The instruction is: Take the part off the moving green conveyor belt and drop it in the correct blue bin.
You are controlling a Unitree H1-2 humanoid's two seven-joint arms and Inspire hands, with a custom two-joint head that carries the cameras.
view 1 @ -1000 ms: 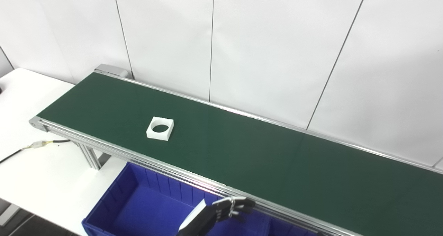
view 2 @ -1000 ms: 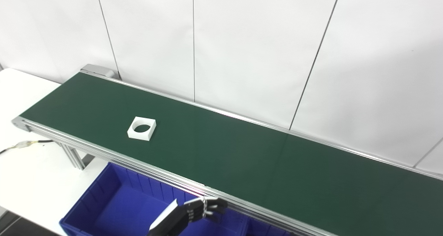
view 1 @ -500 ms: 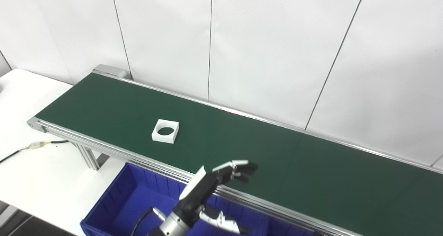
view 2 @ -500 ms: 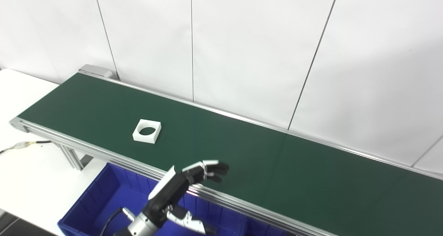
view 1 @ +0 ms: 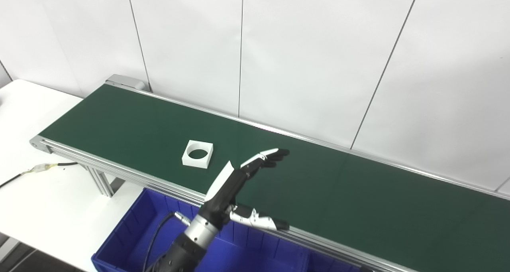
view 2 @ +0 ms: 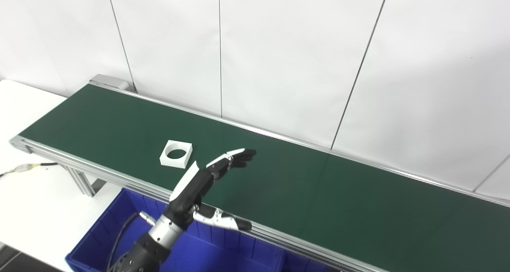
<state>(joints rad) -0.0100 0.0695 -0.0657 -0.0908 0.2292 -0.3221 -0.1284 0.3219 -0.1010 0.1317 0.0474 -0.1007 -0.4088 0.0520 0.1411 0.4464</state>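
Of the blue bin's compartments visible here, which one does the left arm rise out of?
The large left compartment: the left hand's arm rises over it. The compartment right of the divider has no arm over it.

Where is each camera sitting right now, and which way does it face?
Left eye view: on the head, looking down across the green conveyor belt toward the wall; left hand and forearm show.
Right eye view: beside it, same aim; the same hand shows.
Both share the white square part, the blue bin and the open hand; no right hand.
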